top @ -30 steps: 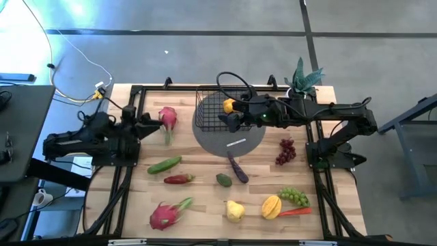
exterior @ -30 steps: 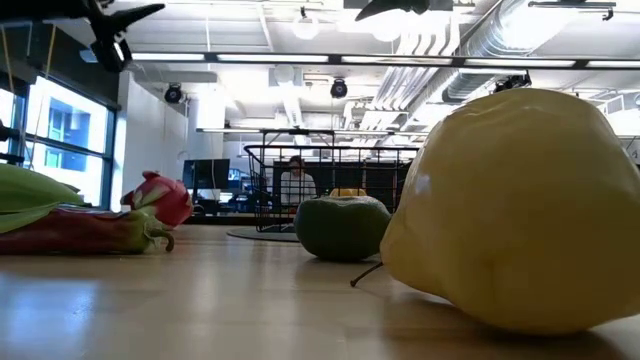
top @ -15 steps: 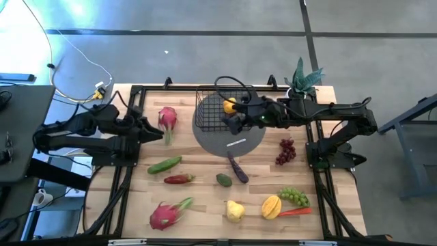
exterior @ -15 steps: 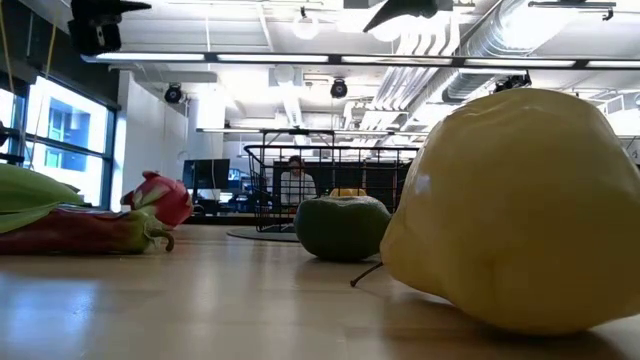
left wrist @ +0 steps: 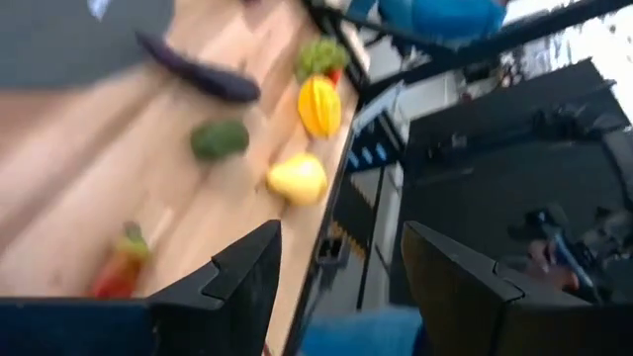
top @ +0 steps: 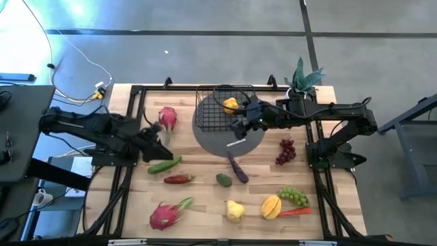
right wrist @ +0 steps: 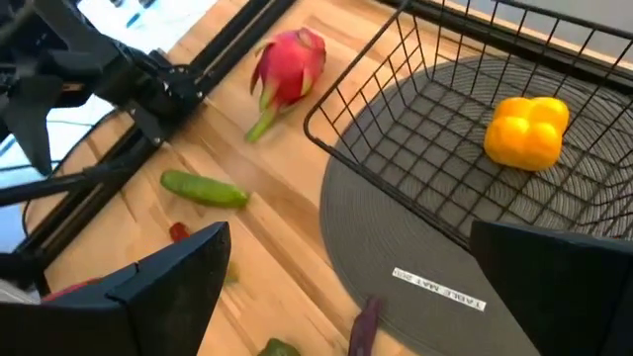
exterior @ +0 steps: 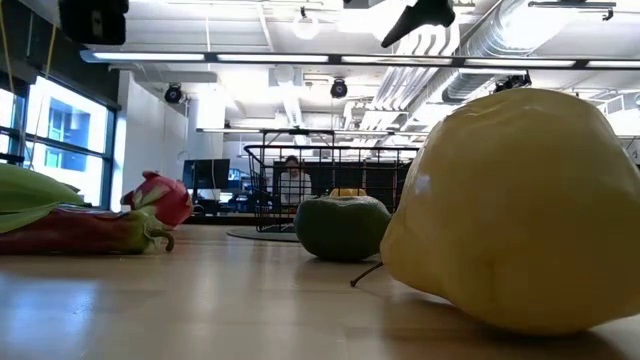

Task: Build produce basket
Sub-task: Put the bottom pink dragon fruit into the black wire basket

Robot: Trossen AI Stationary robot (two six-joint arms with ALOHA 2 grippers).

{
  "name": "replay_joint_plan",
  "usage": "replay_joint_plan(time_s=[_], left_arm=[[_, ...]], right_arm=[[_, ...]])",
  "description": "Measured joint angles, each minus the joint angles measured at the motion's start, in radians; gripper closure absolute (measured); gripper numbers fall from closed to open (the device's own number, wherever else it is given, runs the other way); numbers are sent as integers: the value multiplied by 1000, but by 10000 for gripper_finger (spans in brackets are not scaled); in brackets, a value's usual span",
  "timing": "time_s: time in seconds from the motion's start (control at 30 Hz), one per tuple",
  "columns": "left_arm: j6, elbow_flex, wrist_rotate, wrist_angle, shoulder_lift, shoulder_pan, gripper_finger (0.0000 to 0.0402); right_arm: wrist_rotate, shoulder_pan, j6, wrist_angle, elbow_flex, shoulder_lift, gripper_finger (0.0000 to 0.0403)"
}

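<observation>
Since a second ago, left gripper (top: pixel 158 141) swings nearer the cucumber (top: pixel 164 165), jaws apart, empty; right gripper (top: pixel 239 126), jaws wide, backs off the basket (top: pixel 205 113) at bench's far middle, yellow pepper (top: pixel 231 105) inside.

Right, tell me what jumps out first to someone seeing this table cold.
The black wire basket at the table's far middle, on a round grey mat, with one yellow pepper inside. The open right gripper hovers at the basket's near edge. Bright produce lies scattered across the table, notably two pink dragon fruits on the left side, where the open left gripper hangs above a cucumber.
</observation>
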Motion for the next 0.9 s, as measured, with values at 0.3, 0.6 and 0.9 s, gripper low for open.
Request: replay_joint_plan(time_s=[0.3,0.6,0.9], left_arm=[[-194,0,-77,4,126,-236,202],[-338,0,-287,21,211,-428,202],[-413,0,-431,46,322,-567,202]], right_arm=[[-16,0,-2,-43,0,0,4],[-31,0,-29,-50,0,0,4],[-31,0,-68,-50,0,0,4]])
